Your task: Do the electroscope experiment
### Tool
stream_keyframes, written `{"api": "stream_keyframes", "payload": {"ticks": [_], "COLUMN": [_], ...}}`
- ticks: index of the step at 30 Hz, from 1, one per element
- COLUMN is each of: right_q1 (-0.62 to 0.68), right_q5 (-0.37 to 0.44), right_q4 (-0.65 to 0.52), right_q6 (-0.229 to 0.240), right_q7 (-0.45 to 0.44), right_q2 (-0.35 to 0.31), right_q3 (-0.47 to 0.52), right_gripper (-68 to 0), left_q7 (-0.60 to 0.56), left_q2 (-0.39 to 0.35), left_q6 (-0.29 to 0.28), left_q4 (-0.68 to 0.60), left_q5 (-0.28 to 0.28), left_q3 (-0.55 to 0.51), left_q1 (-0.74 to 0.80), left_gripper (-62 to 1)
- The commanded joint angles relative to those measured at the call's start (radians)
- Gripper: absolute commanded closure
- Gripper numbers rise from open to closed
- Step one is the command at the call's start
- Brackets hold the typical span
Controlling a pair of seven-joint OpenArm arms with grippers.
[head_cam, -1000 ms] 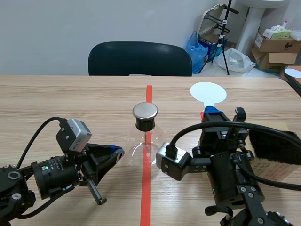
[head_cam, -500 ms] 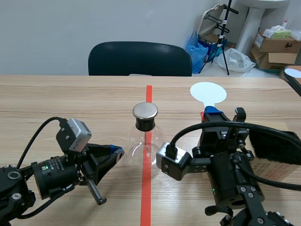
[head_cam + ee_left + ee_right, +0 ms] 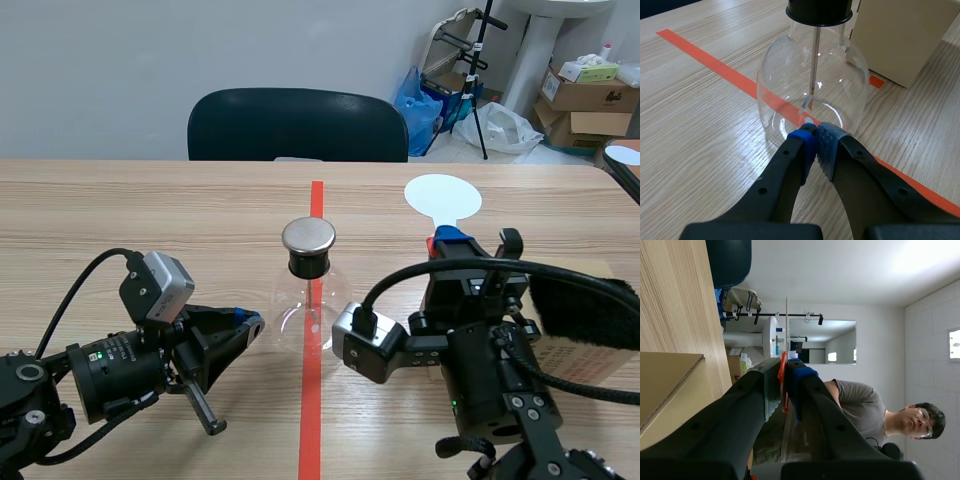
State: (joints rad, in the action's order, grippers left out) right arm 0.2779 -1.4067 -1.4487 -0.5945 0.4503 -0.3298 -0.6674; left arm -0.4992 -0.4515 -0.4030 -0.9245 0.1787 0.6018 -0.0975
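The electroscope (image 3: pixel 308 288), a glass flask with a black stopper and a metal cap, stands upright on the red tape line in the middle of the surface (image 3: pixel 150 210). The left gripper (image 3: pixel 816 137) lies low just beside the flask's base, its blue pads pressed together on nothing. The right gripper (image 3: pixel 452 240) points roughly level on the other side of the flask, near a cardboard box (image 3: pixel 590 355), pinching the red handle of a white paddle (image 3: pixel 442 195) held upright.

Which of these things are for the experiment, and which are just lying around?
For the job: flask, paddle in the right gripper, probably the black fuzzy pad.
Lying about: chair, bags, far boxes.
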Motion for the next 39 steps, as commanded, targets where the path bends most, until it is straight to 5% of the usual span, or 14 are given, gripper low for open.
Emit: {"api": "stream_keyframes", "payload": {"ticks": [1,29,39], "right_q1": [-0.012,0.016,0.207], "right_q5": [-0.007,0.002,0.000], "right_q4": [-0.025,-0.045,-0.138], "right_q6": [-0.011,-0.044,-0.085], "right_q7": [0.007,0.006,-0.202], "right_q2": [-0.011,-0.003,0.069], "right_q3": [0.006,0.027,0.233], "right_gripper": [-0.9,-1.1,-1.1], "left_q7": [-0.017,-0.017,-0.017], "left_q2": [0.004,0.004,0.004], "left_q6": [-0.002,-0.002,-0.002], "left_q4": [-0.011,-0.011,-0.011], "left_q5": [0.008,0.008,0.008], "left_q3": [-0.008,-0.008,-0.008], "left_q1": [-0.005,-0.005,-0.005], "left_gripper": [-3.2,-3.2,-3.2]}}
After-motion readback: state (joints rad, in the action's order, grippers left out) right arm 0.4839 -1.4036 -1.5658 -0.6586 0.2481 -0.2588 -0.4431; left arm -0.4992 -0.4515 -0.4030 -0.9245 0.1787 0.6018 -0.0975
